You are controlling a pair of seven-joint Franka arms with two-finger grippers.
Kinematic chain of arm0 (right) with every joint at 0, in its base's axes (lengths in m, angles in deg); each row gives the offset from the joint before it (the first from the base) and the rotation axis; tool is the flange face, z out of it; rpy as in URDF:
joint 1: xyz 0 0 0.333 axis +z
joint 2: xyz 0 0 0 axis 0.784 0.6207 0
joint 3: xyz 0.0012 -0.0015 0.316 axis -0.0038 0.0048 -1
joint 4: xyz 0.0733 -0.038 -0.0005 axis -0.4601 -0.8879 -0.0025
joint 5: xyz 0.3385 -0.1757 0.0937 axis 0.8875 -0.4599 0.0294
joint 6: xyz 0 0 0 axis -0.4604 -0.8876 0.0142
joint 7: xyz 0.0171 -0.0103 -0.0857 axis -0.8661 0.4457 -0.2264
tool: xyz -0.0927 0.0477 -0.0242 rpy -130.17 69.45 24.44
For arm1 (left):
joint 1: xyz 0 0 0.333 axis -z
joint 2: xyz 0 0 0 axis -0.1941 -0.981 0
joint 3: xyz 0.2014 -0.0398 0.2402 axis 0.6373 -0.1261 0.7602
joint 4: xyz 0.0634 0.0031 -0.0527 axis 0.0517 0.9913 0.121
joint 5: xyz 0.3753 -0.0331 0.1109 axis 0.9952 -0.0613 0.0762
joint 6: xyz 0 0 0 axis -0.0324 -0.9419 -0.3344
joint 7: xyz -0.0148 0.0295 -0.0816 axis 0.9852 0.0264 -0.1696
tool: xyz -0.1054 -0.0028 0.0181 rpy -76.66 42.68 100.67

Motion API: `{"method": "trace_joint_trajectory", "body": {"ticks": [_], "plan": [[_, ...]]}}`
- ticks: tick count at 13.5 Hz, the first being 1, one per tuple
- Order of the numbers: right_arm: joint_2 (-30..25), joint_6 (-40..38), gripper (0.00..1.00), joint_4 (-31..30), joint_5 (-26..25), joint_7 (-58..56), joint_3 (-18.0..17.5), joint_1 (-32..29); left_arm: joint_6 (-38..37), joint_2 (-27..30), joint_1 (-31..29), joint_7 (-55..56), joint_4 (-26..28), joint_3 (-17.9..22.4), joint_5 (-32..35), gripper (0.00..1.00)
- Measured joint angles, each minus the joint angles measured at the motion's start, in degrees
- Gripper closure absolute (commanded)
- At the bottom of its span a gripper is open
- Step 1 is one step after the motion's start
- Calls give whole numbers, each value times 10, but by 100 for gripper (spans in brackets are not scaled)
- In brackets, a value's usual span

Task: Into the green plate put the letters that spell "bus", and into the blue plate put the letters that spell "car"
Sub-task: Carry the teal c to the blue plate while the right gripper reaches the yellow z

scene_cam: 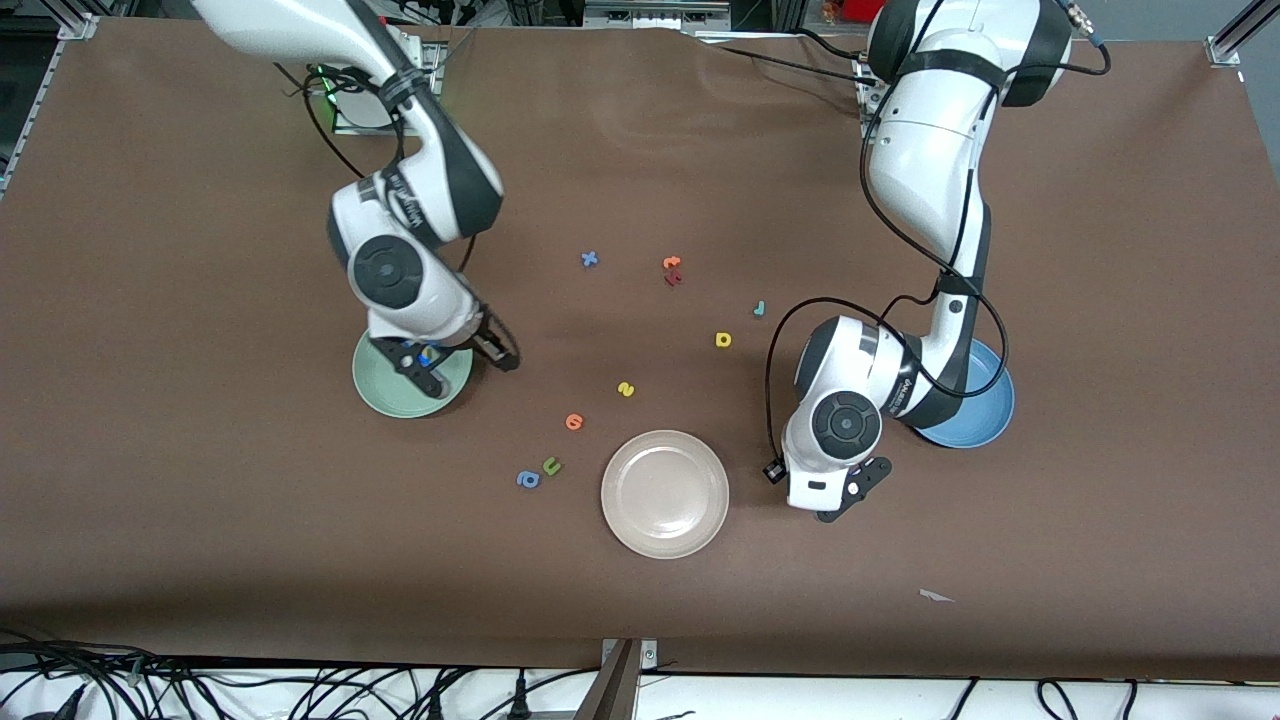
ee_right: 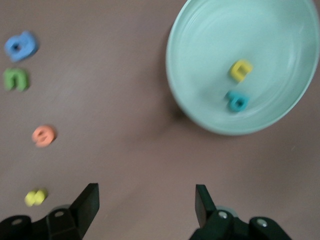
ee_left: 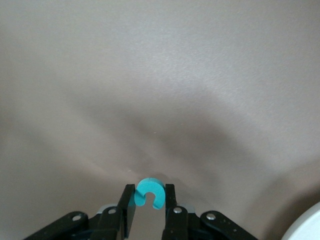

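Note:
My left gripper (scene_cam: 850, 493) (ee_left: 150, 200) is shut on the teal c (ee_left: 150, 192), over bare table between the beige-white plate and the blue plate (scene_cam: 975, 415). The left arm covers part of the blue plate. My right gripper (scene_cam: 465, 362) (ee_right: 145, 200) hangs open and empty over the table at the edge of the green plate (scene_cam: 385, 395) (ee_right: 260, 30). In that plate lie the yellow u (ee_right: 240, 70) and the teal b (ee_right: 236, 101). The yellow s (scene_cam: 626, 389) (ee_right: 35, 197), the yellow a (scene_cam: 723, 340) and the teal r (scene_cam: 759, 309) lie on the table.
A beige-white plate (scene_cam: 664, 493) (ee_left: 306, 228) sits nearest the front camera. Beside it toward the right arm's end lie an orange letter (scene_cam: 574, 421), an olive-green u (scene_cam: 551, 465) and a blue a (scene_cam: 527, 479). A blue x (scene_cam: 589, 259) and orange and dark red letters (scene_cam: 672, 270) lie nearer the bases.

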Motion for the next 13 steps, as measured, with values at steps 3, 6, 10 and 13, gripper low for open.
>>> {"method": "trace_joint_trajectory", "body": {"ticks": [3,6,10,13], "plan": [[45,7,39,53,0,37,0,67,0,43,0,-33,55,0,0,76],[104,62,39,100,-24,39,0,89,15,93,0,-68,124,0,0,78],[160,165,40,108,-67,39,0,104,91,179,-2,-129,267,1,7,78],[186,223,42,114,-68,37,0,104,142,237,-6,-162,370,1,39,78]]}}
